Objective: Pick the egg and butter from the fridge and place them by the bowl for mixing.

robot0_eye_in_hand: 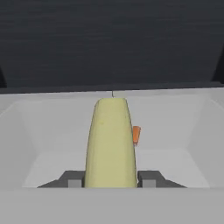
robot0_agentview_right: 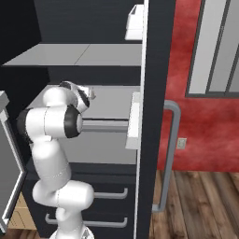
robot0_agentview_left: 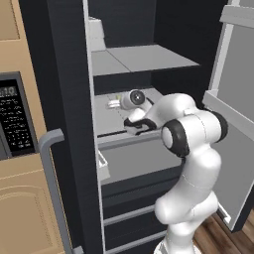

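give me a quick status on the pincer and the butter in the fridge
Pincer shut on the butter, inside the fridge over a light grey shelf. Tiny orange bit just behind the butter. Way out looks open.

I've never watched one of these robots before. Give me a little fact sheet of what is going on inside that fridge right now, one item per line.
Place: black fridge, door open, light grey shelves inside
Arm: white, reaching in over a middle shelf
Gripper: shut on the butter
Butter: pale yellow block between the two dark finger tips, pointing toward the fridge's dark back wall
Beside it: a tiny orange-pink bit just behind the butter's right edge in the hand view
Egg: cannot tell where it is
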Controlling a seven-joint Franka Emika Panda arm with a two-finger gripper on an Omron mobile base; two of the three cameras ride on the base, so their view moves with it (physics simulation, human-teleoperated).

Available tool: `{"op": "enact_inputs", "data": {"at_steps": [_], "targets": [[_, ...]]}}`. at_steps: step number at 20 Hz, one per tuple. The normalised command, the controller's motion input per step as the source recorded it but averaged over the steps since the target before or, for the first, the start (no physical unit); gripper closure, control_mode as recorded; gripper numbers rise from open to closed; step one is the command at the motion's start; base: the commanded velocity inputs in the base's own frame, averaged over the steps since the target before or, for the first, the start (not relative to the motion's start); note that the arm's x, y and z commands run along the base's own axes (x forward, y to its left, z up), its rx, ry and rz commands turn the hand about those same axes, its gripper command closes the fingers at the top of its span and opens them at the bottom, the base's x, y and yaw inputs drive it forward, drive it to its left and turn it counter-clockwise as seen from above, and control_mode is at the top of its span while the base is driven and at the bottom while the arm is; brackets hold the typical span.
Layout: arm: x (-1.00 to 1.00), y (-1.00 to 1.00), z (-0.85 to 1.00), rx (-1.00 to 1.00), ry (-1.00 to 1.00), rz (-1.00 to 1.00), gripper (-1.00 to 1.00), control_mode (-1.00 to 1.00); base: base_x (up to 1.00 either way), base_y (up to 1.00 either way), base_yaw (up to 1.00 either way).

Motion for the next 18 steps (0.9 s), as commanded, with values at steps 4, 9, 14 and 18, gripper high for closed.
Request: {"op": "enact_inputs", "data": {"at_steps": [4, 9, 14, 18], "targets": [[-0.85, -0.18, 0.41, 0.05, -0.21, 0.0, 1.0, -1.0, 0.0, 0.0, 0.0], [-0.99, -0.07, 0.69, 0.01, -0.1, 0.0, 1.0, -1.0, 0.0, 0.0, 0.0], [-1.0, -0.07, 0.99, 0.0, -0.01, -0.01, 1.0, -1.0, 0.0, 0.0, 0.0], [-1.0, -0.19, 1.0, 0.0, 0.1, -0.02, 1.0, -1.0, 0.0, 0.0, 0.0]]}}
